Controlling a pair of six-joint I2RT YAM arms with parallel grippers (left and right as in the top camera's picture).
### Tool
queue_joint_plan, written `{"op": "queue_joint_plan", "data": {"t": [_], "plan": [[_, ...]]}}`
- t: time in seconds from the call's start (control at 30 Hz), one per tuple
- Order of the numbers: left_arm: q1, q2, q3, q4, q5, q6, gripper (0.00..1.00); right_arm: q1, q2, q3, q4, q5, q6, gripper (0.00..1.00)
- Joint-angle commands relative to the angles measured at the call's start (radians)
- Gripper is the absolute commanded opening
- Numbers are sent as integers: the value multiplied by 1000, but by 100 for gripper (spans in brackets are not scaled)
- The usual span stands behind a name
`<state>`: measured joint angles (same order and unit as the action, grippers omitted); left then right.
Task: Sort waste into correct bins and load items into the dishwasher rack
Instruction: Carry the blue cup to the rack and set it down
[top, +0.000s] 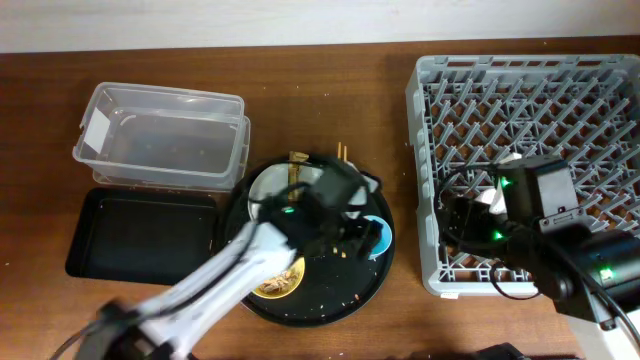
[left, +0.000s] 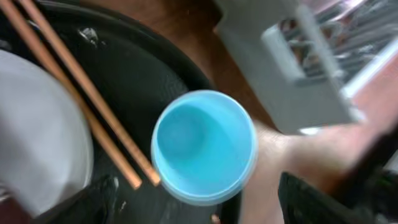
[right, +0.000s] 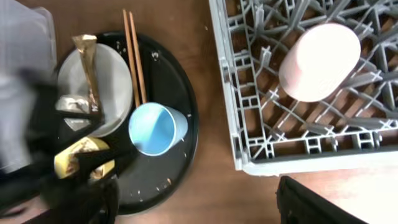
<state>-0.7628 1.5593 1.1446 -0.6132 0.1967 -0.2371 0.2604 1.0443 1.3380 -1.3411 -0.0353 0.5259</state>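
The light blue cup (left: 204, 146) stands upright on the large round black tray (top: 330, 305), beside two wooden chopsticks (left: 81, 93) and the pale plate (left: 37, 137). My left gripper (left: 205, 208) is open just above the cup, one finger on each side of it. The gold-and-brown wrapper (right: 89, 68) and the white tissue (right: 71, 104) lie on the plate (right: 109, 81). The yellow bowl (top: 280, 280) holds brown scraps. The pink cup (right: 319, 62) lies upside down in the grey rack (top: 530, 90). My right gripper (right: 199, 208) is open and empty over the rack's left side.
The clear plastic box (top: 160, 140) stands at the back left, with the shallow black rectangular tray (top: 140, 235) in front of it. Crumbs (right: 168, 182) are scattered on the round tray. Bare wooden table (right: 217, 174) lies between the round tray and the rack.
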Motion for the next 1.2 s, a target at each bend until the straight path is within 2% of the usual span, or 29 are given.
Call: {"op": "queue_joint_plan", "data": {"t": [0.0, 0.07, 0.1, 0.2, 0.23, 0.27, 0.3, 0.4, 0.47, 0.57, 0.63, 0.77, 0.9, 1.03, 1.17], "plan": [[-11, 130, 10, 93, -72, -70, 73, -7, 6, 7, -18, -6, 3, 82], [-11, 173, 10, 108, -130, -93, 68, -5, 8, 7, -22, -7, 3, 82], [-11, 192, 10, 109, -167, -98, 58, -6, 9, 7, -25, -6, 3, 82], [-11, 195, 10, 108, -168, -107, 40, -6, 9, 7, -25, -6, 3, 82], [-11, 195, 10, 103, -167, -107, 21, -6, 9, 7, -25, -6, 3, 81], [-11, 195, 11, 91, -167, -107, 7, -6, 9, 7, -26, -6, 3, 82], [-10, 186, 19, 59, -162, -108, 1, -6, 9, 7, -32, -6, 2, 81], [42, 110, 88, -63, -68, -107, 0, -6, 11, 6, -28, -6, -117, 81], [117, 44, 115, -86, 66, -78, 1, -5, 12, 5, -25, -11, -160, 81], [276, -46, 117, -88, 499, 50, 0, -5, 12, 0, 13, -159, -294, 81], [381, -66, 117, -88, 814, 127, 0, -5, 12, 0, 78, -370, -424, 82], [489, -66, 117, -108, 1136, 214, 0, -5, 31, 0, 241, -621, -444, 84], [504, -66, 117, -106, 1289, 232, 0, 14, 69, 0, 399, -821, -445, 85], [504, -66, 117, -94, 1375, 232, 1, 81, 99, 0, 411, -872, -506, 85], [504, -66, 117, -70, 1375, 231, 0, 156, 102, 0, 410, -919, -578, 73]]}}
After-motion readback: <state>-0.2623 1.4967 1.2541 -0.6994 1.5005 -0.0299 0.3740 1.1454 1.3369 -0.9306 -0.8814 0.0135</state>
